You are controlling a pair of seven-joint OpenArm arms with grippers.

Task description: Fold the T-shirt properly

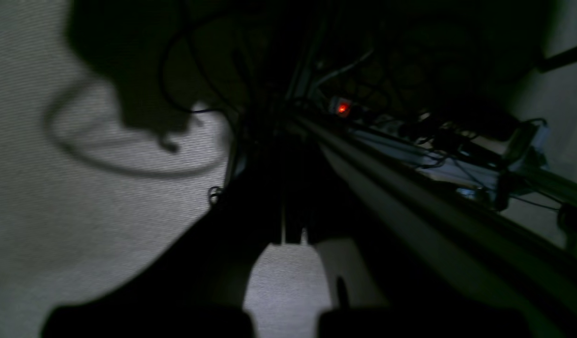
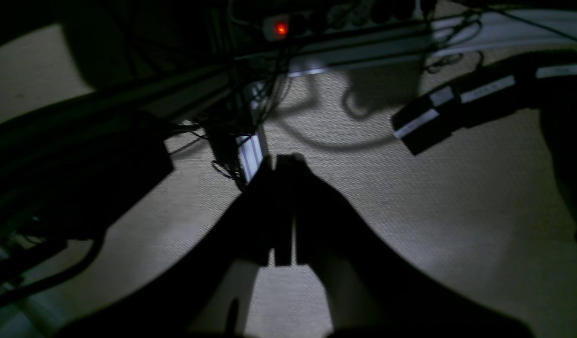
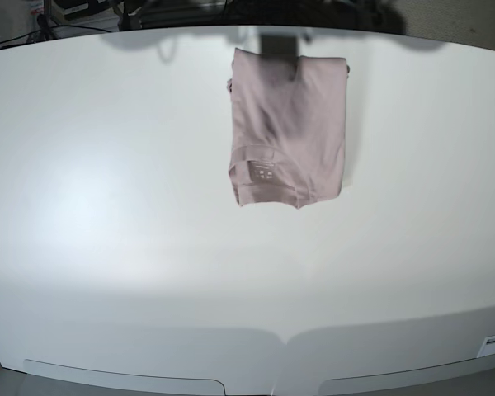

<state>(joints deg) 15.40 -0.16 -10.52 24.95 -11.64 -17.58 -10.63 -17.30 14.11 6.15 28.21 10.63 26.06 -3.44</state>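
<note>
Your left gripper (image 1: pixel 293 237) and right gripper (image 2: pixel 284 211) point at the dim floor, both closed, holding nothing. The T-shirt (image 3: pixel 287 124) label (image 3: pixel 261 169) is unreadable.

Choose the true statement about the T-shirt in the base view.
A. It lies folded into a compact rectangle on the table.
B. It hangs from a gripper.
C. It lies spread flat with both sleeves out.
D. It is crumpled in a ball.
A: the pink T-shirt lies as a neat folded rectangle on the white table, its label patch facing up, and no gripper touches it.
</note>
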